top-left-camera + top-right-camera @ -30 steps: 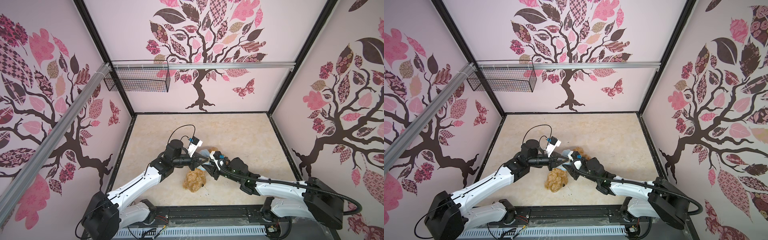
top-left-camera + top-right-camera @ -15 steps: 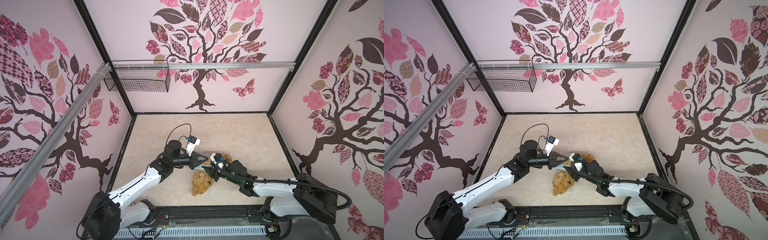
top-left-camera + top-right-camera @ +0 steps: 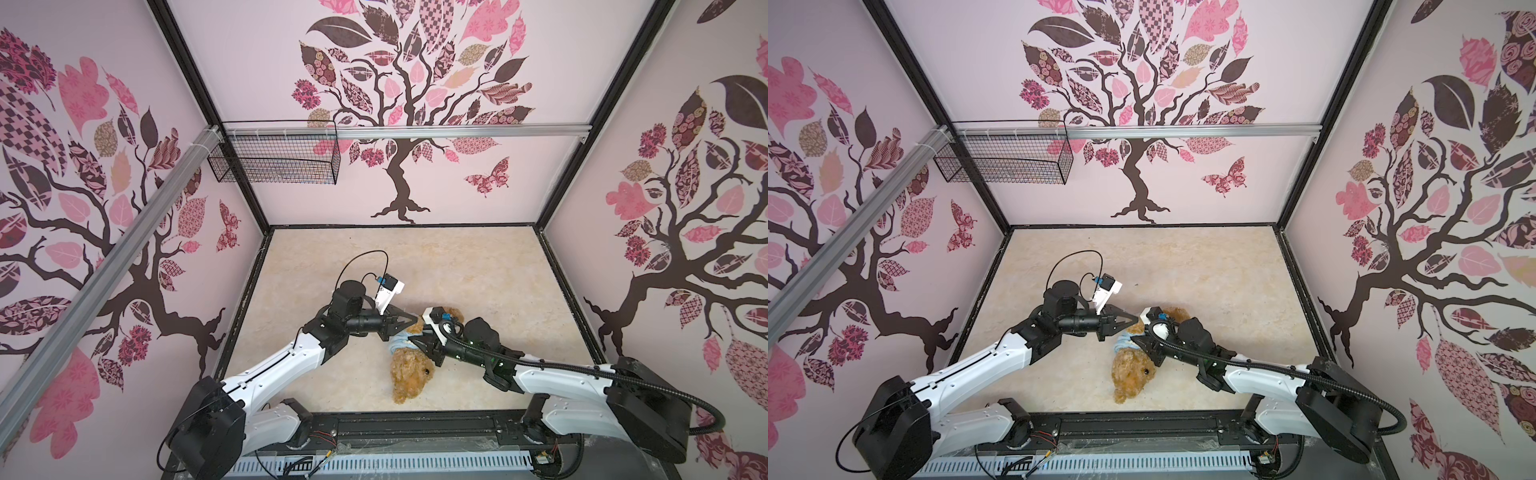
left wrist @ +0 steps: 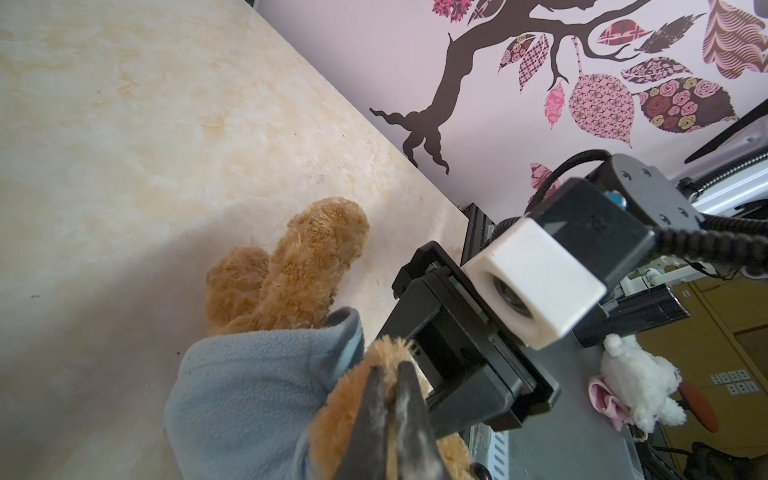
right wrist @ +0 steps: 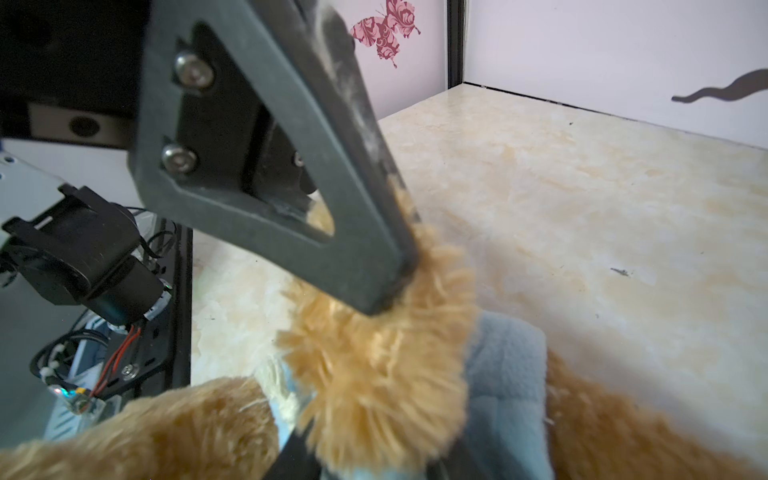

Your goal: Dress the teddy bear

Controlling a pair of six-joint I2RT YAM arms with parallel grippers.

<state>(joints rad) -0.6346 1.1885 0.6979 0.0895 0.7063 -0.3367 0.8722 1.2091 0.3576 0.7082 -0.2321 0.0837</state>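
In both top views the teddy bear (image 3: 411, 370) (image 3: 1133, 370) lies low in mid-frame on the pale floor (image 3: 457, 266), a light blue shirt (image 3: 399, 343) bunched on its body, where the left gripper (image 3: 413, 319) and right gripper (image 3: 415, 341) meet. A wire basket (image 3: 272, 153) hangs at upper left; I cannot make out its contents. In the left wrist view, the left gripper (image 4: 388, 370) is clenched on the bear's furry limb at lower centre. In the right wrist view, fur and shirt (image 5: 507, 365) fill the bottom; I cannot tell whether the right gripper grasps anything.

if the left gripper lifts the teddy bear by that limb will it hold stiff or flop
Probably flop: the teddy bear is shaggy plush lying slumped on the table. Likely light for its size, being soft stuffed fabric. The left gripper pinches only the furry limb tip, so it might slip.
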